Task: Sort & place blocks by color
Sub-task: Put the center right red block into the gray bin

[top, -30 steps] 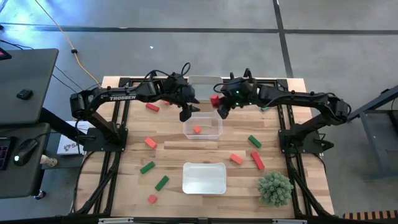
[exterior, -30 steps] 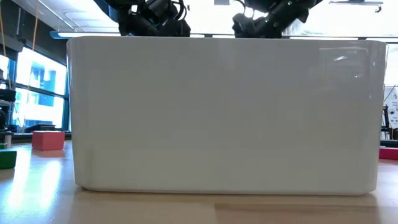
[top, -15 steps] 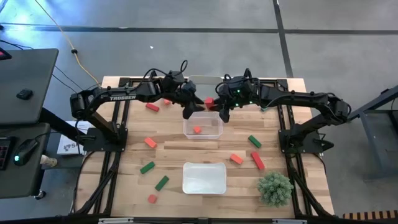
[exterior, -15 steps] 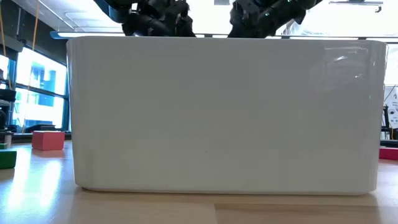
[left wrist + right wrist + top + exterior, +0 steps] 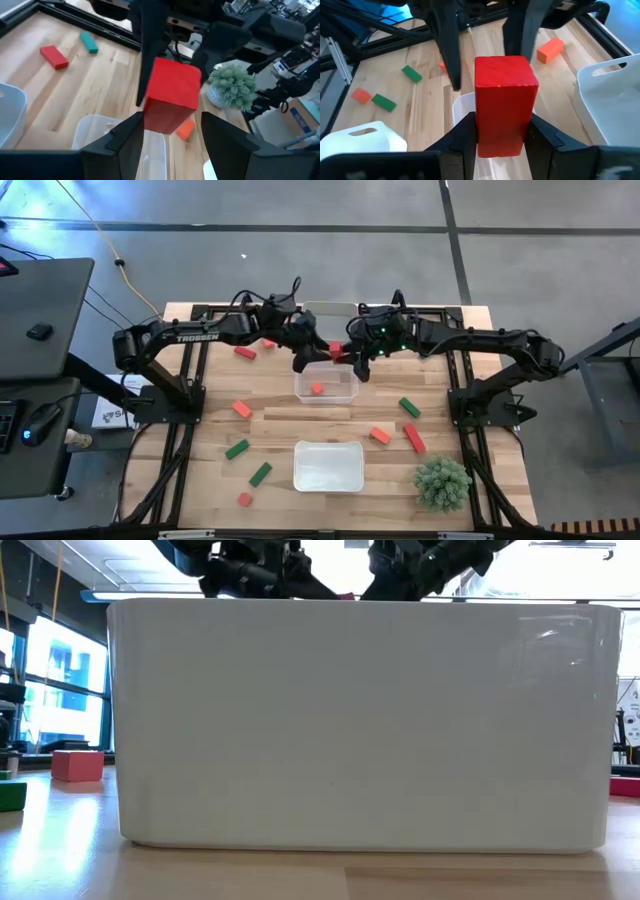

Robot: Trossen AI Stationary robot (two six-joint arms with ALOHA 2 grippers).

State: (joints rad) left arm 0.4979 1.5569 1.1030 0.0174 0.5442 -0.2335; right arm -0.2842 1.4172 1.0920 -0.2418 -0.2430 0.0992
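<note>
A crimson-red block (image 5: 337, 350) hangs over the far rim of a clear tray (image 5: 340, 392) that holds one orange-red block (image 5: 317, 388). My right gripper (image 5: 347, 353) is shut on the red block. My left gripper (image 5: 322, 355) is open, and its fingers (image 5: 127, 140) stand on either side of the block's other end (image 5: 172, 95). Other pink, orange-red and green blocks lie loose on the table. In the low view only the arms' upper parts show above a white tray wall (image 5: 360, 720). My right gripper pinches the red block by two opposite sides (image 5: 481, 131) between its two fingers, at the end nearer the table's right. The fingers come about level from the table's right. The block is lifted clear above the clear tray. My left gripper: I cannot tell whether its fingers touch the block.
A white tray (image 5: 328, 465) sits near the front middle, and another white tray (image 5: 330, 310) sits at the far edge. A bushy green plant (image 5: 441, 483) stands at the front right. Loose blocks lie to the left (image 5: 241, 409) and right (image 5: 409, 407) of the trays.
My right gripper has carried the red block toward the table's left and a little nearer, over the clear tray's far rim. My left gripper has moved toward the table's right, up to the block, so that its open fingers now flank it.
</note>
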